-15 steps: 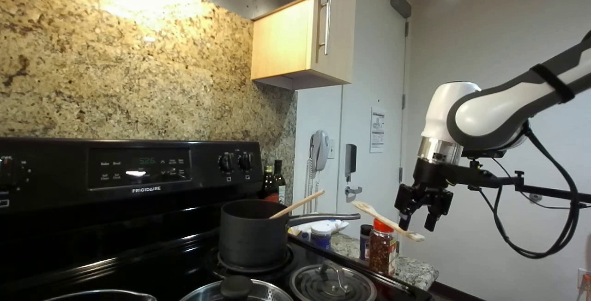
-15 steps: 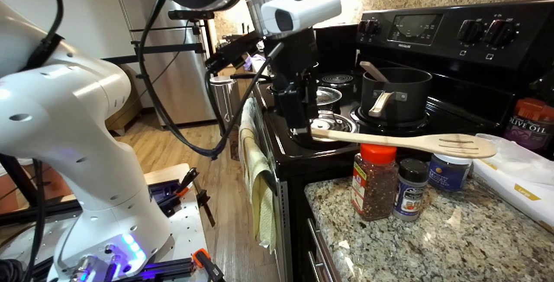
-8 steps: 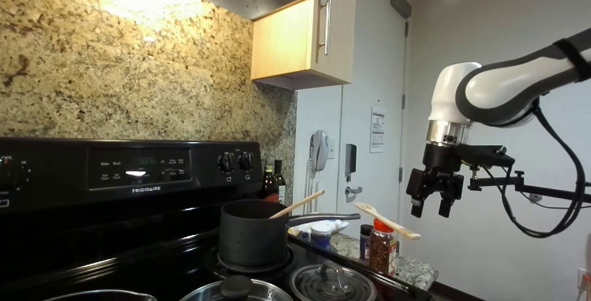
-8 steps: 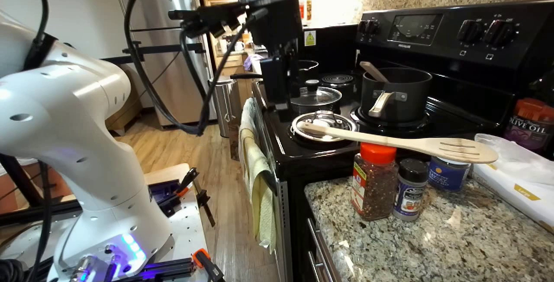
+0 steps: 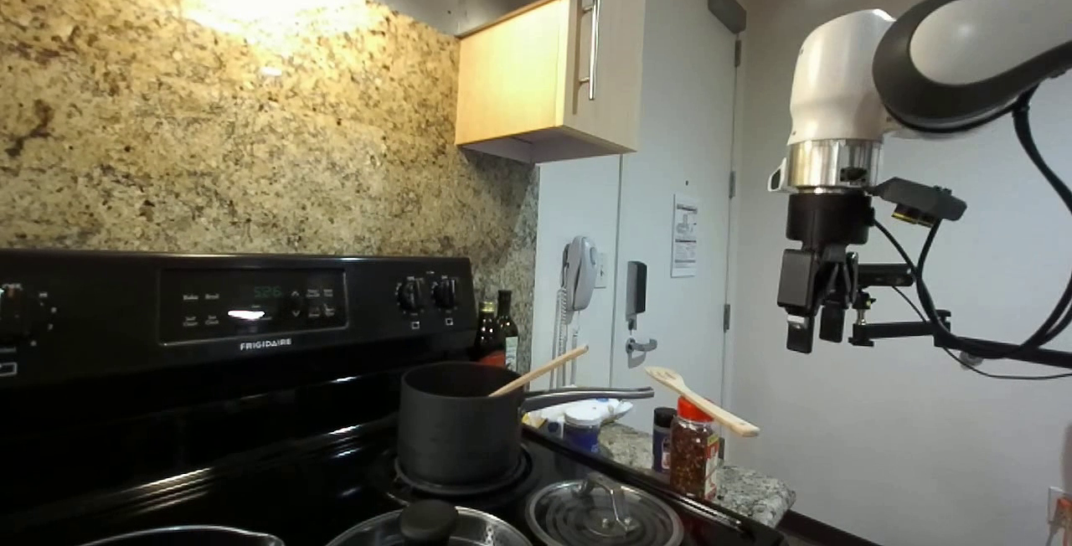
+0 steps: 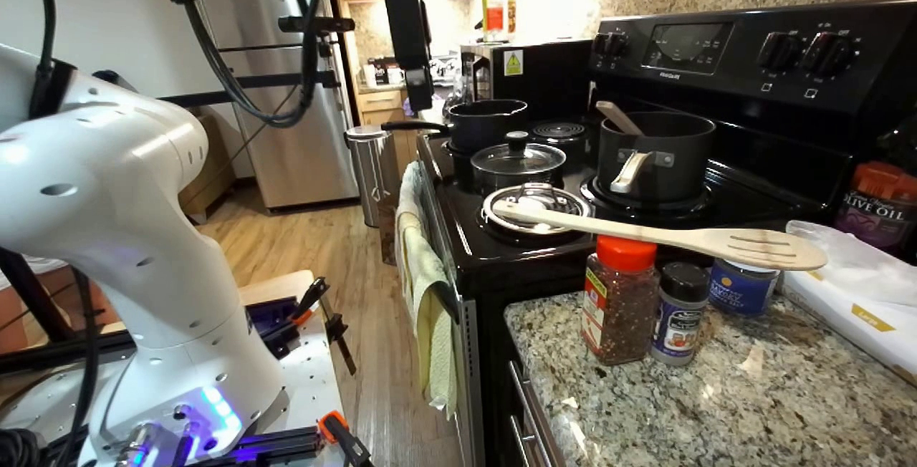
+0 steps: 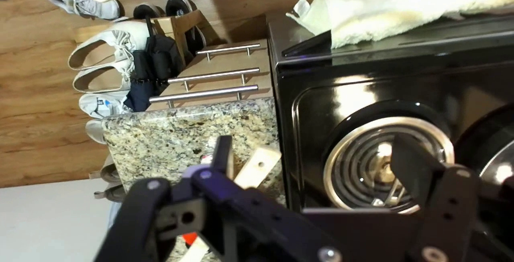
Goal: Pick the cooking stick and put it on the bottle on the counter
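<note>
The arm [image 6: 122,145] has glossy white, rounded shells [image 5: 840,85], dark grey trim [image 5: 892,69], a silver wrist ring [image 5: 829,165], black cables [image 6: 285,120], blue base lights [image 6: 221,410] and a black claw [image 7: 316,159] with round screw heads [image 7: 329,254].

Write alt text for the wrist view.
The stick lies across the red-capped bottle, both partly hidden by the open, empty hand. Counter at left, stove at right, towel upper right, shoes upper left.

Smooth, matt wooden cooking stick [image 6: 666,236]
</note>
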### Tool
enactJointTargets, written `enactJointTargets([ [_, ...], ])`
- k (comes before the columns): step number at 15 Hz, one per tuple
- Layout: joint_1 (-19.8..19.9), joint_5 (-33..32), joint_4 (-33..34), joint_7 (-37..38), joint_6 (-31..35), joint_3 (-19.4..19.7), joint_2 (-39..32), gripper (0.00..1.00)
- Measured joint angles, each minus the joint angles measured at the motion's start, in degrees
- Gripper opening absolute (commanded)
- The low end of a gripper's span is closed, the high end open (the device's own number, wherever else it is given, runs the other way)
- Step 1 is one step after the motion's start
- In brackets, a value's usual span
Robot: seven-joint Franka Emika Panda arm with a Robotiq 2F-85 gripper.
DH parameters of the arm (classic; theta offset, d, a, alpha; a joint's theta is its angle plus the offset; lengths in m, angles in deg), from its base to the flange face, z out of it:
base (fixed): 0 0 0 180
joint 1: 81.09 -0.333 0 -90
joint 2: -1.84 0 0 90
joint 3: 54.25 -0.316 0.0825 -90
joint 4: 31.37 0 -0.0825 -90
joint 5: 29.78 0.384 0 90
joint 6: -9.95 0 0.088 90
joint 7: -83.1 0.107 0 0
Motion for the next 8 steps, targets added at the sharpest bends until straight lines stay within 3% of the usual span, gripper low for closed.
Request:
enactJointTargets([
  [3, -3.3, -0.1, 1.7, -0.7, -3.2, -2.1, -0.5, 1.00],
  [8, -3.7, -0.1, 1.8, -0.6, -3.2, -1.8, -0.5, 1.00],
])
